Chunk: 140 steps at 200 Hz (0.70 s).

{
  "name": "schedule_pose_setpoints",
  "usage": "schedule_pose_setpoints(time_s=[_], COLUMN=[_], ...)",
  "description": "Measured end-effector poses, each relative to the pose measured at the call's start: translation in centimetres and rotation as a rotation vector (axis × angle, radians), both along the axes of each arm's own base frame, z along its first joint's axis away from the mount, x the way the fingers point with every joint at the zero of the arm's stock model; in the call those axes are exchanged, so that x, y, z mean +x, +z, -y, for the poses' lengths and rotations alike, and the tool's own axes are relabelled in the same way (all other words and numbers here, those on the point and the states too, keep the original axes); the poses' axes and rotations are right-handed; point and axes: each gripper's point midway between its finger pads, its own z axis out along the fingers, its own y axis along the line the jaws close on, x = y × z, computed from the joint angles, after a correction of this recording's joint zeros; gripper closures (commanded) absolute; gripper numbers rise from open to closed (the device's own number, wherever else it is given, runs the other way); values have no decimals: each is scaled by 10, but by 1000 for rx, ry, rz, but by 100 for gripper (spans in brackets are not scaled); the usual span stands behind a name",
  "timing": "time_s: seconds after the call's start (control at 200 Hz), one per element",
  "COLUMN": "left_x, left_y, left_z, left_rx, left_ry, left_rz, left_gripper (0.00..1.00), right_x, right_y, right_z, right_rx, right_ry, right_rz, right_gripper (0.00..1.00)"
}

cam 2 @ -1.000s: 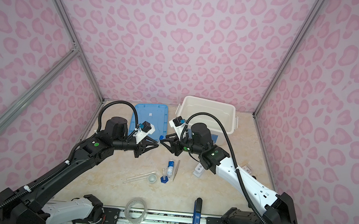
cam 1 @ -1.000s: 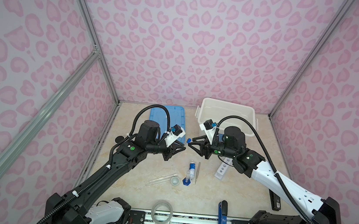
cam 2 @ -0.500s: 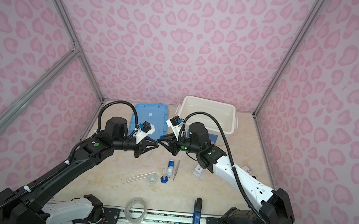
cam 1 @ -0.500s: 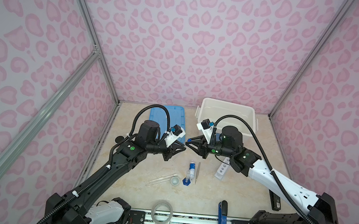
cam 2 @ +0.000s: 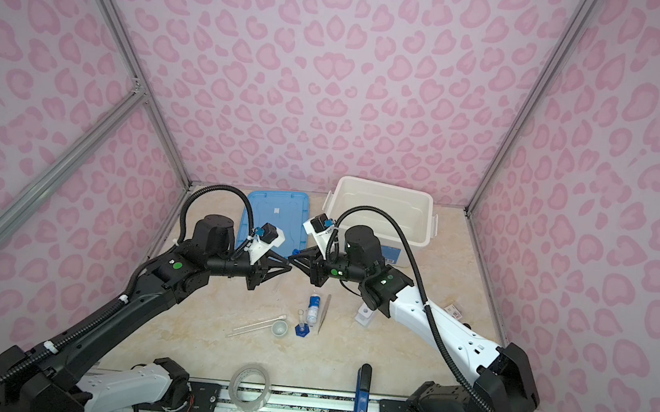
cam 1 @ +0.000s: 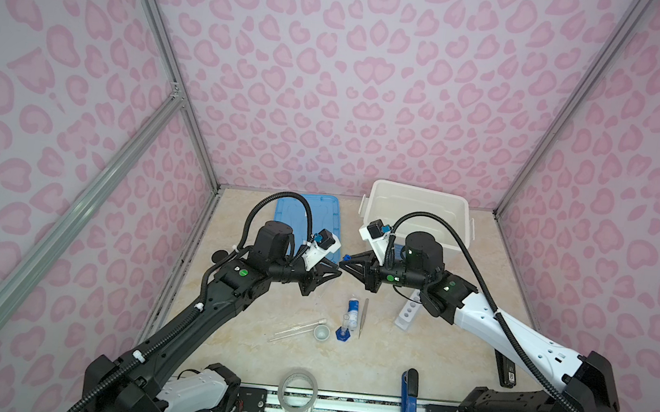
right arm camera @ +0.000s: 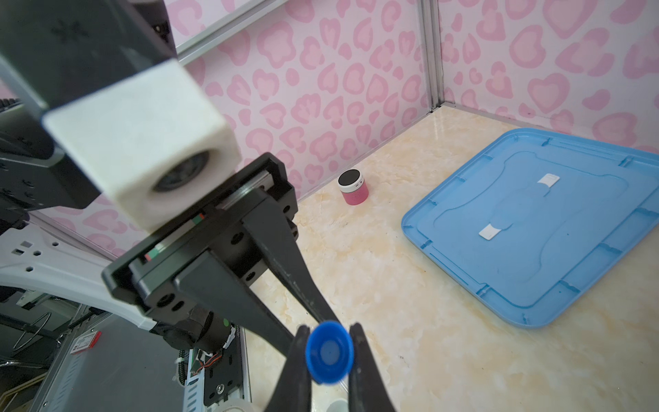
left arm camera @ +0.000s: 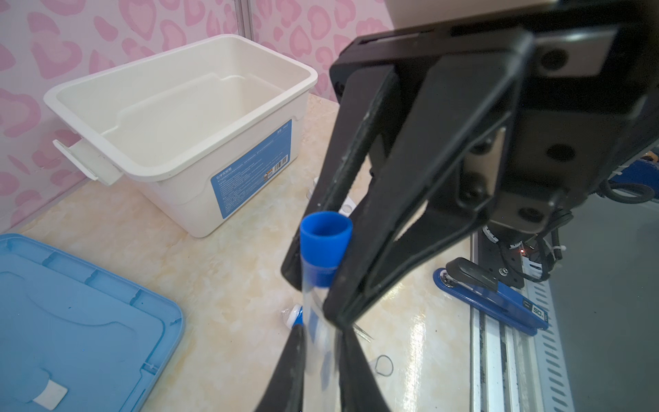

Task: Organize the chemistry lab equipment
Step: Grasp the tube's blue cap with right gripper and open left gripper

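Left wrist view: left claw (left arm camera: 322, 333) clamps the test tube (left arm camera: 315, 303), right claw (left arm camera: 313, 294) pinches its cap (left arm camera: 325, 239), bin (left arm camera: 167, 185) beyond

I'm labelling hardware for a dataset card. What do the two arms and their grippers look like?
The left arm is black with a white link at its base; the right arm has a white middle link. Each carries green dots and a ribbed black cable loop. The left gripper and right gripper have long tapering black fingers and a white camera mount.
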Motion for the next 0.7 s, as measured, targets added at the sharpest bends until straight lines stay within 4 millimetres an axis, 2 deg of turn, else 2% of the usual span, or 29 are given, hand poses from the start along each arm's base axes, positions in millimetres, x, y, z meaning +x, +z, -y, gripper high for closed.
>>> schedule_pose_setpoints(time_s=[0.225, 0.405, 0.42, 0.46, 0.7], left_x=[0, 1, 1, 2, 4], left_y=[0, 1, 1, 1, 1], left_z=[0, 0, 0, 0, -2], left_rx=[-1, -4, -5, -4, -4], left_ry=[0, 3, 5, 9, 29], left_rz=[2, 5, 2, 0, 15], left_gripper=[82, 65, 60, 56, 45], right_x=[1, 5, 5, 6, 12], right_y=[1, 3, 3, 3, -2], right_z=[0, 0, 0, 0, 5], right_rx=[1, -1, -2, -2, -47], right_ry=[-3, -18, -20, -22, -60], right_rz=[3, 12, 11, 13, 22], right_gripper=[95, 97, 97, 97, 97])
